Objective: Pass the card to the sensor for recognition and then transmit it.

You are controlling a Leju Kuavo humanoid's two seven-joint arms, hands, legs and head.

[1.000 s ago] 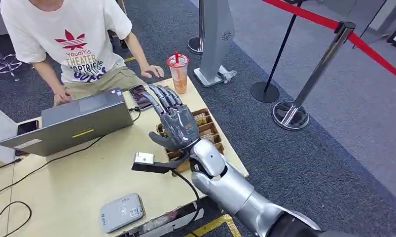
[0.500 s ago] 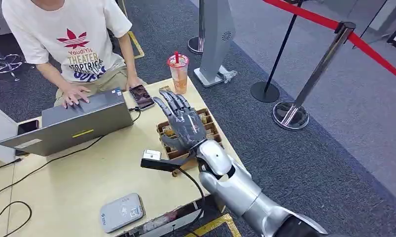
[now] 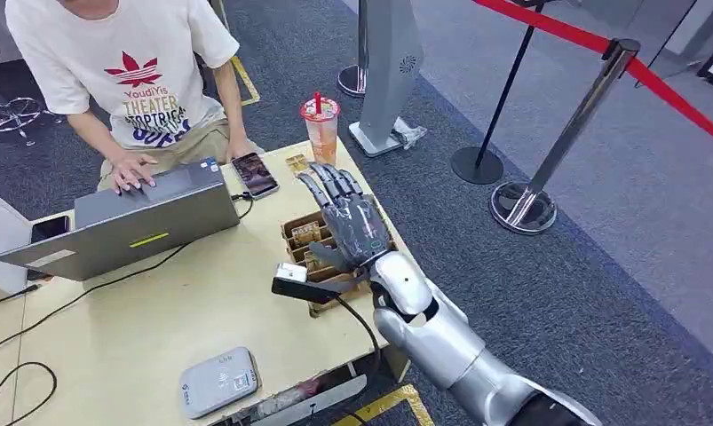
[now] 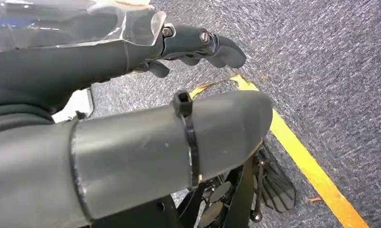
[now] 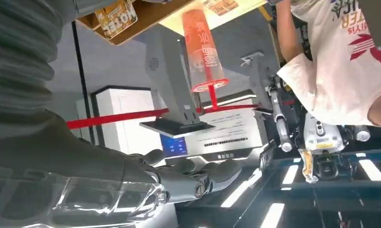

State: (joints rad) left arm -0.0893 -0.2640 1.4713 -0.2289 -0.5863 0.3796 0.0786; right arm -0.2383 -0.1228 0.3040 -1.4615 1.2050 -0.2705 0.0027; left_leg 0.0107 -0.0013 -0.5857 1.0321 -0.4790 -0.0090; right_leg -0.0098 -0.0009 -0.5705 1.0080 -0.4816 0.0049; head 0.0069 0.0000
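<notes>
Hovering open and empty above the wooden card tray (image 3: 296, 232), our right robot hand (image 3: 352, 222) must drop fingers squarely onto one card (image 3: 306, 233), while the sensor (image 3: 217, 382) waits at the surface's near edge.

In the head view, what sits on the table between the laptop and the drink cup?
A smartphone lies face up between the laptop and the drink cup, beside the person's hand, in the head view.
</notes>
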